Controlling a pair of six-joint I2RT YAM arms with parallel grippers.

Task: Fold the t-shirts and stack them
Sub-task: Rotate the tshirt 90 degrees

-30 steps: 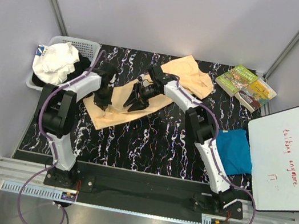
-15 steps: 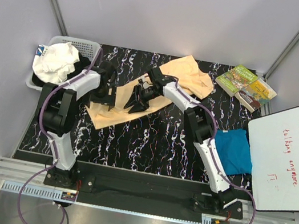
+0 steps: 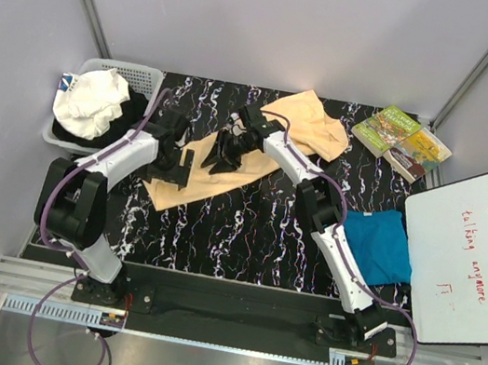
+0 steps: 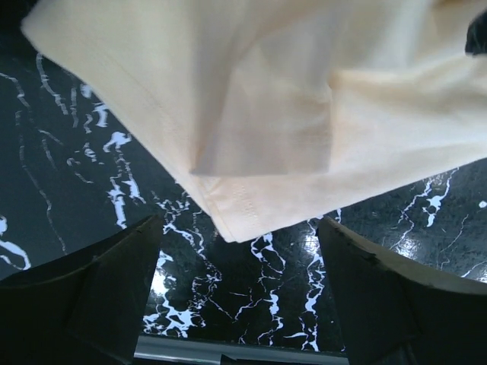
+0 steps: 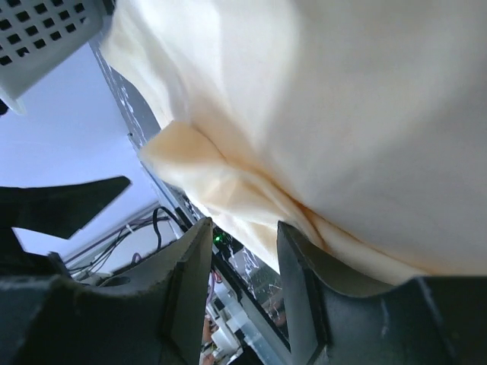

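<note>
One peach t-shirt (image 3: 306,123), right hand (image 5: 243,226) part open, left hand (image 4: 240,222) apart, one teal t-shirt (image 3: 384,245)

The near half of the desk (image 3: 245,230), from 5 to 7 o'clock between the left arm (image 3: 92,184) and the right arm (image 3: 337,242), is bare top and gives open passage. At 10 o'clock a basket (image 3: 145,75) heaped with white cloth (image 3: 93,101) blocks the far corner. The peach shirt (image 3: 306,123) sprawls from the centre toward 12 o'clock (the right fingers (image 5: 186,281) stand part open at it). The left fingers (image 4: 106,289) stand wide apart just short of its hem. Books (image 3: 401,141) at 1 o'clock, a whiteboard (image 3: 468,250) at 3 and a teal shirt (image 3: 382,247) at 4 crowd the right side.
</note>
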